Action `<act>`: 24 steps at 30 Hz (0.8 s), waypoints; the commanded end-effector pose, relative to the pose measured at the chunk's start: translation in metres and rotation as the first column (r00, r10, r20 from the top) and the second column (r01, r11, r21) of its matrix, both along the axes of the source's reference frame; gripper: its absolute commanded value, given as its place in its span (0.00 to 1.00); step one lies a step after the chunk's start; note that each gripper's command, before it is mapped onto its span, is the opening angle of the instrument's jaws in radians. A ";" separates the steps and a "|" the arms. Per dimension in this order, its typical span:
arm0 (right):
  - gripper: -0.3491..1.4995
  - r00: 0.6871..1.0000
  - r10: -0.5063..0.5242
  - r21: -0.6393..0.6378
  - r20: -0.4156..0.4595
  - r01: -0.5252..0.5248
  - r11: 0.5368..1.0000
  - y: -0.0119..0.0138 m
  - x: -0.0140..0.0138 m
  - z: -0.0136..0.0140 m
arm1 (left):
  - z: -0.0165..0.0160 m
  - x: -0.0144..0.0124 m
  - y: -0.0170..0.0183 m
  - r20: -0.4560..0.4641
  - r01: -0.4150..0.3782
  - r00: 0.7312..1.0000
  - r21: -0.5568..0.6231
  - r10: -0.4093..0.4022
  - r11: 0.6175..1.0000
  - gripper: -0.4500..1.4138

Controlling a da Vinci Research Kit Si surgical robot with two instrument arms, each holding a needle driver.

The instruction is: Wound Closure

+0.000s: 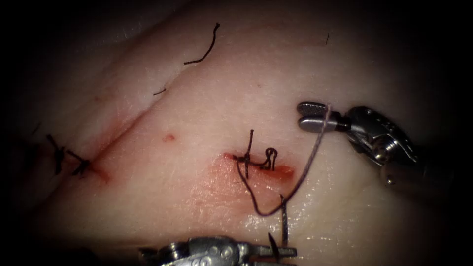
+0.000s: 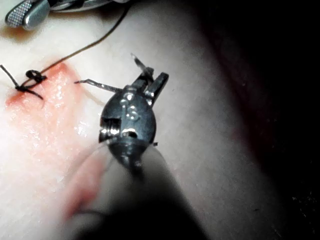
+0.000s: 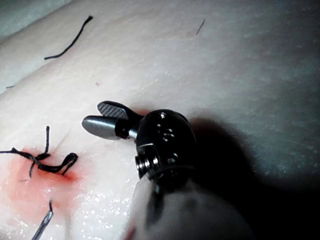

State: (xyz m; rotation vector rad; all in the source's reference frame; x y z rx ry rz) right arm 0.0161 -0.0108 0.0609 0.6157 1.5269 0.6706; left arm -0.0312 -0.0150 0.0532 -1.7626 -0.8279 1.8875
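The left gripper (image 1: 283, 252), at the bottom edge of the endoscope view below the cut (image 1: 258, 165), is clamped on the curved needle (image 1: 284, 221) near its middle; the needle stands clear of the tissue (image 1: 197, 113). The right gripper (image 1: 313, 117), to the right of the cut, has its jaws slightly parted with the thread (image 1: 308, 162) draped across them, apparently not clamped. The thread runs in a slack loop to a knot (image 1: 270, 158) on the cut. The work appears to sit between stitches; any next pass calls for a fresh bite beside the knot.
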 end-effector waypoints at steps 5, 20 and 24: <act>0.22 1.000 -0.006 -0.001 -0.005 0.006 1.000 -0.0006 0.0007 -0.0003 | -0.0008 0.0000 0.0001 0.035 -0.003 0.999 0.046 0.001 0.999 0.00; 0.35 0.991 -0.105 -0.207 0.085 0.120 0.971 -0.0027 0.0017 -0.0024 | -0.0076 0.0017 0.0005 -0.149 0.004 0.986 -0.449 -0.079 0.894 0.00; 0.29 0.989 -0.103 -0.247 0.111 0.128 0.961 -0.0031 0.0024 -0.0035 | -0.0088 0.0027 0.0005 -0.245 -0.026 0.959 -0.578 -0.143 0.815 0.00</act>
